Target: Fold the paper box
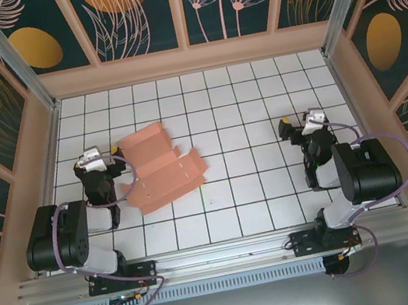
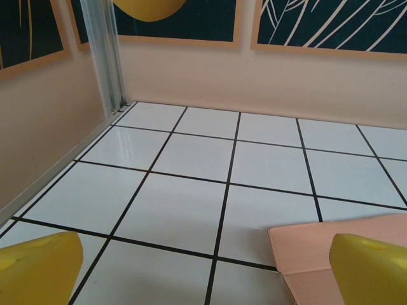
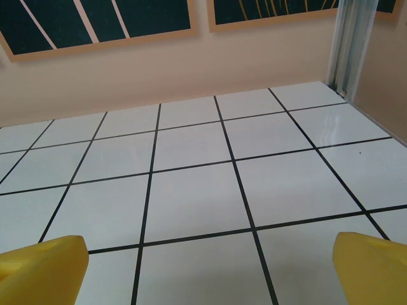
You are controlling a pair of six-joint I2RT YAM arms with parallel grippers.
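Observation:
The paper box point(image 1: 161, 169) lies as a flat, creased salmon-pink sheet with flaps on the white tiled floor, left of centre. My left gripper point(image 1: 97, 157) hovers just left of it, open, with nothing between its yellow fingers point(image 2: 38, 270). A corner of the paper box point(image 2: 311, 248) shows by the right finger in the left wrist view. My right gripper point(image 1: 304, 125) stands open over bare tiles on the right side, far from the box, its yellow fingertips point(image 3: 372, 267) wide apart.
A low peach wall point(image 1: 188, 60) rings the tiled floor, with aluminium posts point(image 2: 108, 57) at the back corners. Bare tiles point(image 1: 245, 161) lie between the two arms.

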